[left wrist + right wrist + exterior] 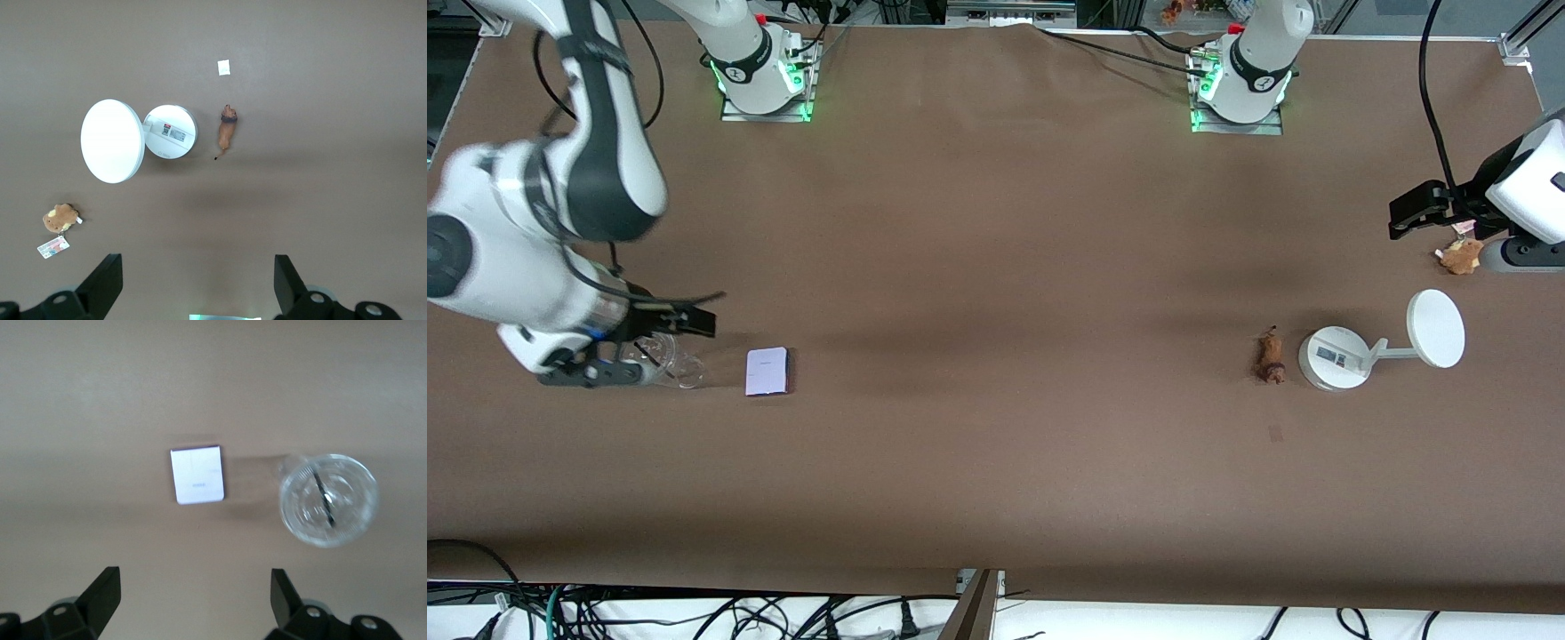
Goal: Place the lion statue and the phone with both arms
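From the front, the phone (767, 371) lies flat on the brown surface (996, 356) toward the right arm's end, and the lion statue (1270, 356) lies just beside a white stand (1334, 357) toward the left arm's end. The left wrist view shows the left end effector (193, 290) wide open and holding nothing, up over the bare surface. The right wrist view shows the right end effector (193, 607) wide open and empty too, over the phone and a clear cup (328, 500).

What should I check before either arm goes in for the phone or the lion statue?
1. Left claw open, holding nothing: ok.
2. Right claw open, holding nothing: ok.
3. Phone lying flat and unobstructed on the table, apart from the clear cup: ok.
4. Lion statue free of the white stand: ok, close beside it but not touching.
5. Left claw over the lion statue: not ok, it is over bare table.
6. Right claw over the phone: ok, it is lined up with the phone.
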`<state>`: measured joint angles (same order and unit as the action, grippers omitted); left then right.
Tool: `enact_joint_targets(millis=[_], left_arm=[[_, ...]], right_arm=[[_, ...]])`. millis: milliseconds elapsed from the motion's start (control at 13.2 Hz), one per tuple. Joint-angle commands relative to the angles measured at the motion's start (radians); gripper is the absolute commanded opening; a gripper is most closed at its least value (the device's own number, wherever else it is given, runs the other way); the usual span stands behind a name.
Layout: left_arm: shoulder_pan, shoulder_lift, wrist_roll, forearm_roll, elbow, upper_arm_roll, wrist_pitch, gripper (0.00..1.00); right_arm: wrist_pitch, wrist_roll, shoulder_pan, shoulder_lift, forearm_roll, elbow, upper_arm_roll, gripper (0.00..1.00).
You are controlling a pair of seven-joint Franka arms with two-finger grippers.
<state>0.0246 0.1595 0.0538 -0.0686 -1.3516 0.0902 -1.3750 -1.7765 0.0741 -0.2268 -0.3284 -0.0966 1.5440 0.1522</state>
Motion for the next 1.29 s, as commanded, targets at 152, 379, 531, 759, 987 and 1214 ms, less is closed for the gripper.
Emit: enact_joint_targets(millis=[152,379,531,759,987,1214], left_arm=[[0.000,0.003,-0.002,0.012,0.023,-0.001,0.043,1.00],[0.000,0.003,-0.002,0.013,0.023,-0.001,0.043,1.00],[0.000,0.002,-0.002,0.013,0.023,-0.004,0.043,1.00],[0.003,0.002,-0.003,0.013,0.023,-0.004,0.043,1.00],[0.006,0.003,-0.003,0.016,0.023,-0.004,0.043,1.00],[0.009,0.002,-0.005,0.042,0.023,-0.004,0.043,1.00]], right_arm=[[0.124,0.113,0.117,0.179,0.027,0.033,-0.156,0.99],[0.158,0.119,0.203,0.281,0.098,0.034,-0.250,1.00],[0.170,0.116,0.237,0.304,0.098,0.034,-0.263,1.00],[0.187,0.116,0.234,0.283,0.100,0.015,-0.261,1.00],[0.189,0.118,0.228,0.267,0.103,-0.018,-0.263,1.00],[0.190,0.119,0.225,0.266,0.103,-0.018,-0.263,1.00]])
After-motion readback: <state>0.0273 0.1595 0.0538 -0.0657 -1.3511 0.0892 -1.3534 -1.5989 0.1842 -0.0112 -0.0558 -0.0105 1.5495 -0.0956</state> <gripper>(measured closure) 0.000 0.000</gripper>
